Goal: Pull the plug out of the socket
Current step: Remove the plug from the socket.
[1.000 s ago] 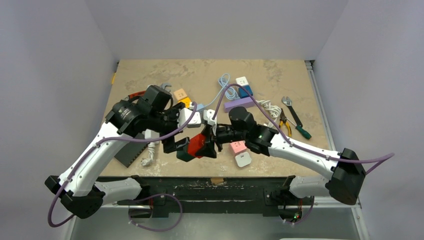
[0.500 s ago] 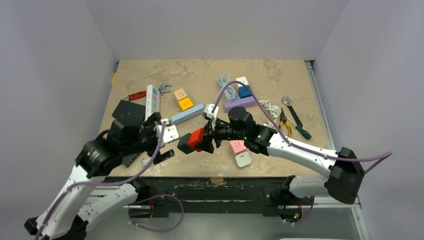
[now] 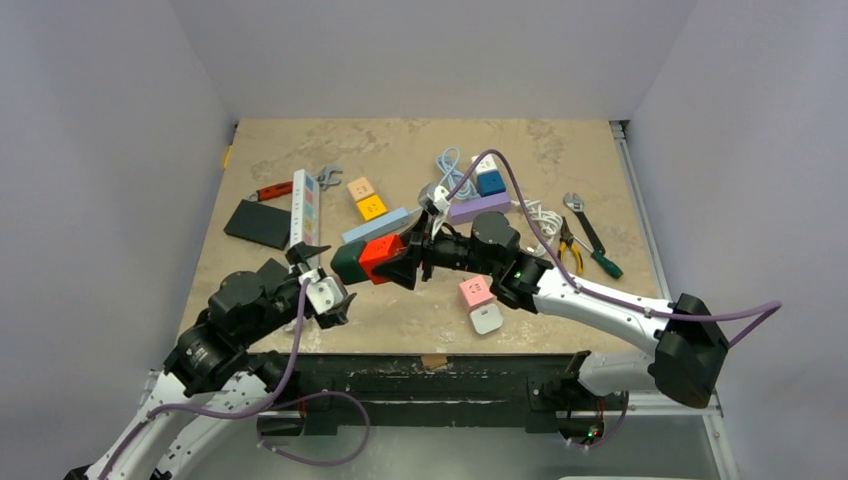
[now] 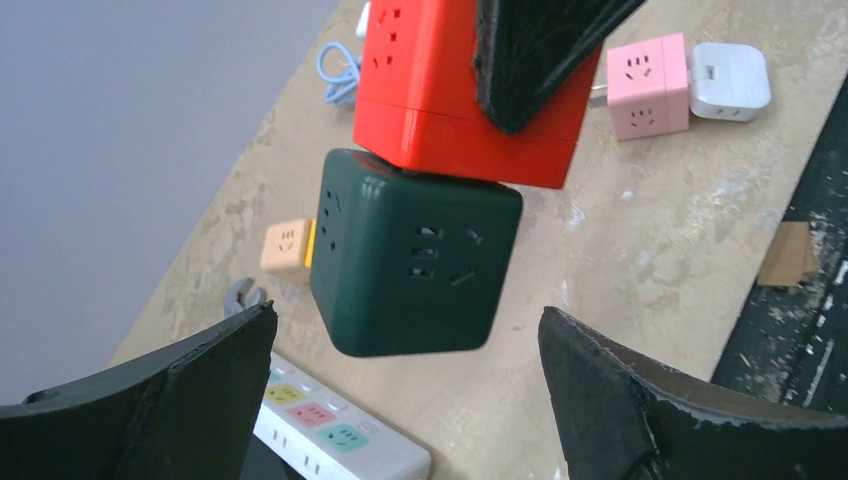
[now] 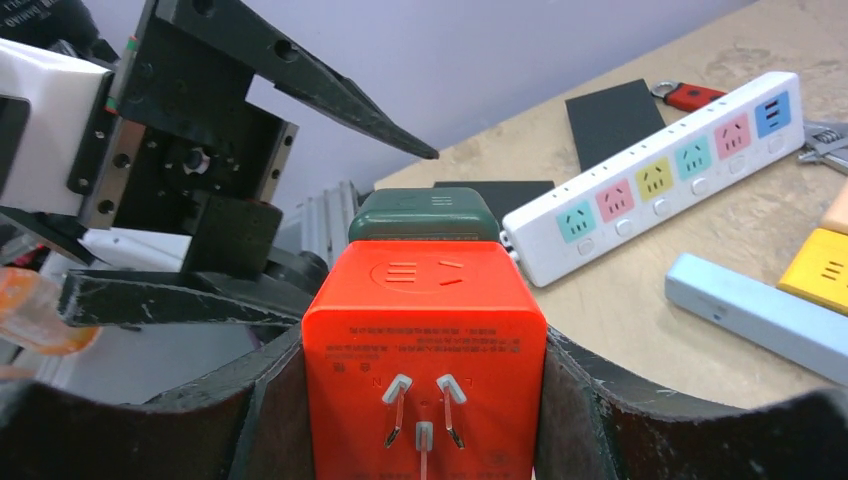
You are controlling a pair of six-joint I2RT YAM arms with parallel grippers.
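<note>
Red cube [image 5: 424, 350], dark green cube [image 4: 415, 255], pink cube [image 4: 650, 85], white adapter [image 4: 730, 80]. Power strip [image 5: 650, 190]: white, outlets blue, pink, teal, yellow. Bar [image 5: 750, 315]: light blue. Tabletop [image 3: 400, 150]: mottled beige with darker blotches.

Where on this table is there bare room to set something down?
Bare: the far strip of the table behind the cables, and the near edge left of the pink cube. Crowded: the middle band from the power strip to the pliers.
</note>
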